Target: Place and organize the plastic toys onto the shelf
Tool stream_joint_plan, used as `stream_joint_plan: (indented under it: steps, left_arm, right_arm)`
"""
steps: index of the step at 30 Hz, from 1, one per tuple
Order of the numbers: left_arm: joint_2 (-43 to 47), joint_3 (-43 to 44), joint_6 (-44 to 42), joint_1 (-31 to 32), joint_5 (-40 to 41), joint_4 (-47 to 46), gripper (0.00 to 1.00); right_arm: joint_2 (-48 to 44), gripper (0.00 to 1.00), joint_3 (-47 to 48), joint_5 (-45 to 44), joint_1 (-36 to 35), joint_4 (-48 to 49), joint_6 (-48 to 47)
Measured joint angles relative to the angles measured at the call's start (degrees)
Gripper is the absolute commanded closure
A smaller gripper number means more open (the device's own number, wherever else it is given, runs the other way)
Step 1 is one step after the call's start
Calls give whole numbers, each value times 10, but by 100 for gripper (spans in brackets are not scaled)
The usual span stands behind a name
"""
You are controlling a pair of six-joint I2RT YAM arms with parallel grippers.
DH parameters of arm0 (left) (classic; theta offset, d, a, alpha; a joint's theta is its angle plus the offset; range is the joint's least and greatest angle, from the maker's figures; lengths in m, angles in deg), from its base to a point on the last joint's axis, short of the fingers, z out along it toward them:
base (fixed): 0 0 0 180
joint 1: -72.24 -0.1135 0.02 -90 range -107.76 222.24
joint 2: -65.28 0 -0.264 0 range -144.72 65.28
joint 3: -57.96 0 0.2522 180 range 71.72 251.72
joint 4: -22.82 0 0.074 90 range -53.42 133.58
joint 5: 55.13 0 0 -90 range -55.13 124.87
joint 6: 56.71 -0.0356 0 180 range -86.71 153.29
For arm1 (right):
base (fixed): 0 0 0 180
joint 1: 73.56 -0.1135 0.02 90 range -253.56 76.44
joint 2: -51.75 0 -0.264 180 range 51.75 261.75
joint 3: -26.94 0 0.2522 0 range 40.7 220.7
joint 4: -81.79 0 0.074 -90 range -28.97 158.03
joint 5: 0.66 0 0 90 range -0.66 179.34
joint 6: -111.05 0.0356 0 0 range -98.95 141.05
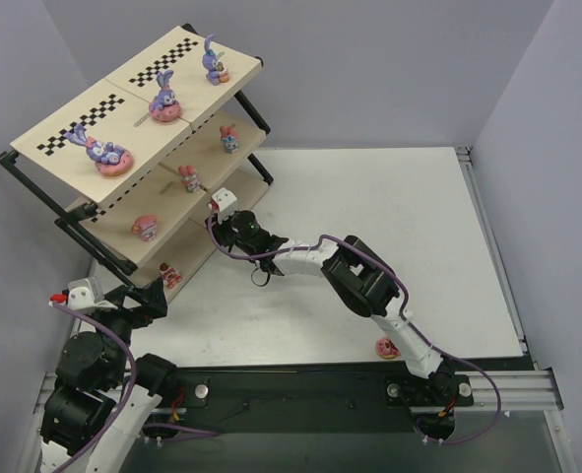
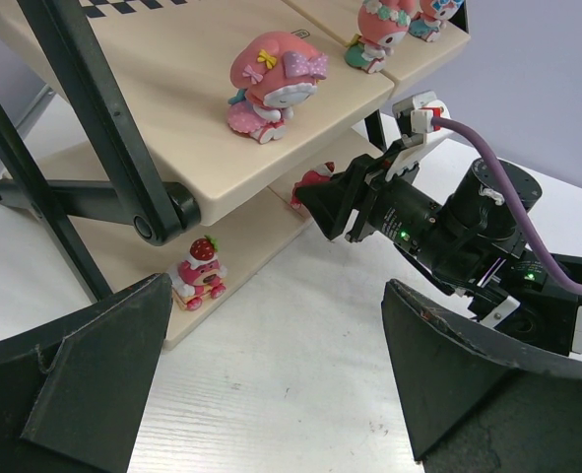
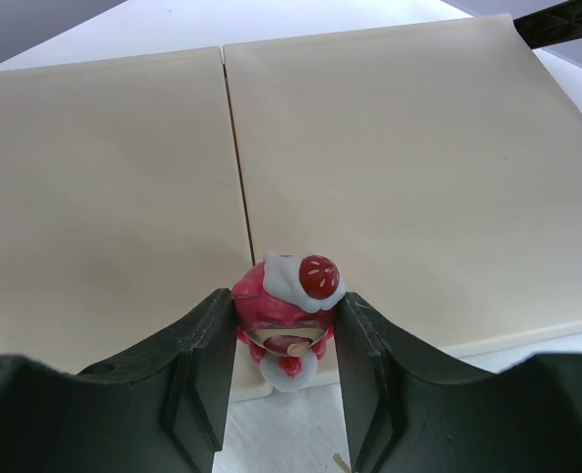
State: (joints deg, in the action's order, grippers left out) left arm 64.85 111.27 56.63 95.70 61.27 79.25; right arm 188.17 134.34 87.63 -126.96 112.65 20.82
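At the near lip of the slanted beige wooden shelf's (image 3: 419,148) lowest board, ten o'clock on my white bench (image 1: 389,227), my right tool (image 3: 289,313) pinches a glossy red strawberry-topped plastic figurine (image 3: 298,288). My left tool (image 2: 276,296) hangs spread wide at eight o'clock.

White table (image 1: 389,227) carries shelf (image 1: 207,94) and pink toy (image 1: 387,347)

The top camera is looking down from behind onto the table (image 1: 389,227) and shelf (image 1: 187,79). The left wrist camera is facing the shelf's lower tiers closely, also catching the right arm (image 2: 468,232). The right wrist camera is peering, very near, across the lowest board (image 3: 389,168).
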Motion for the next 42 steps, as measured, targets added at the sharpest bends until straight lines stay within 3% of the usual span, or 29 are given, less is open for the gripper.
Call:
stream_joint_plan:
  steps: [19,35,42]
  left_arm:
    - [0,0,0,0,4,0,3]
    - [0,0,1,0,5,0,3]
    - [0,0,2,0,5,0,3]
  right_arm:
    - [1,69,12,2,-2,-22,78]
    - [2,66,64,-6,-3,-106,108]
    - [2,65,52,-6,-3,-90,93]
